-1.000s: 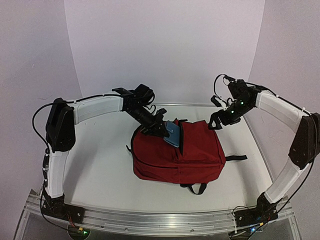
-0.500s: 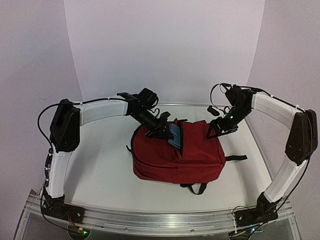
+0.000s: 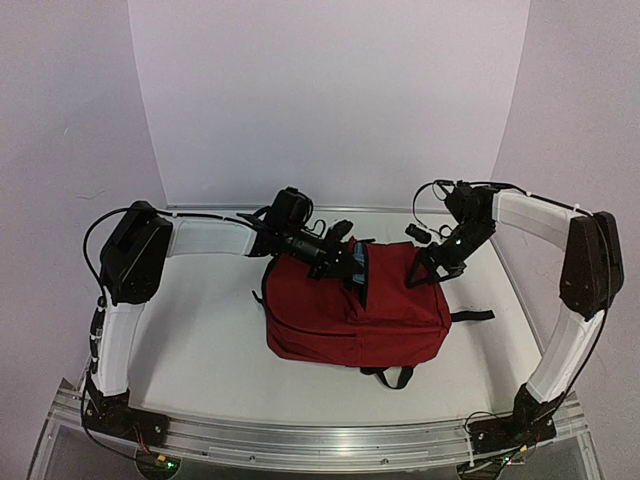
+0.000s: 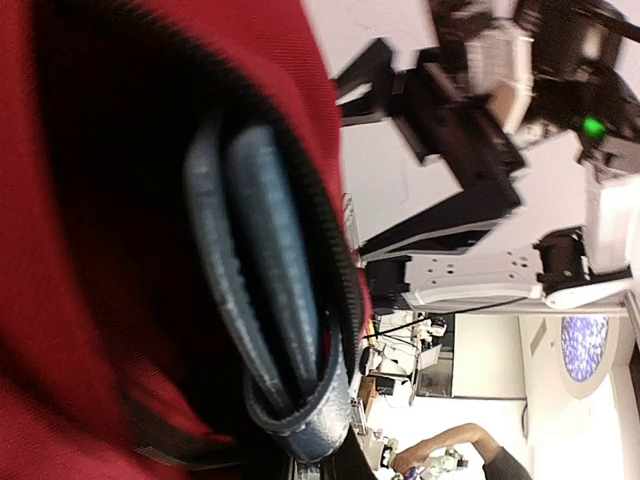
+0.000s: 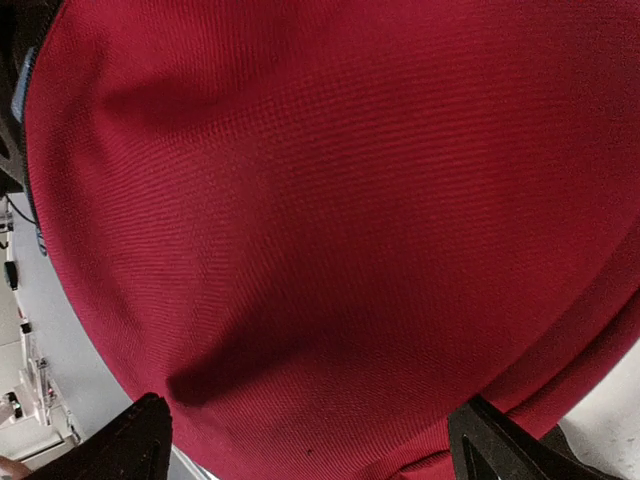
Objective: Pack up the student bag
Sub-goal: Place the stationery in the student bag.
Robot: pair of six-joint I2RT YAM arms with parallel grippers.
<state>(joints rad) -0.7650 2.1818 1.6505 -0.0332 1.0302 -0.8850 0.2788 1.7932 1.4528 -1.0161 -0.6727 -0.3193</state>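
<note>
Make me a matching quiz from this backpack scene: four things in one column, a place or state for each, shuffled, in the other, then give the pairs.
Column one:
1. student bag
2. blue case
3. left jaws
4. right jaws

Column two:
A. open wide, close over red fabric
B. shut on the case
C. dark red, lying on the white table
D. partly inside the bag's zip opening

Pairs: 1-C, 2-D, 3-B, 4-A
</note>
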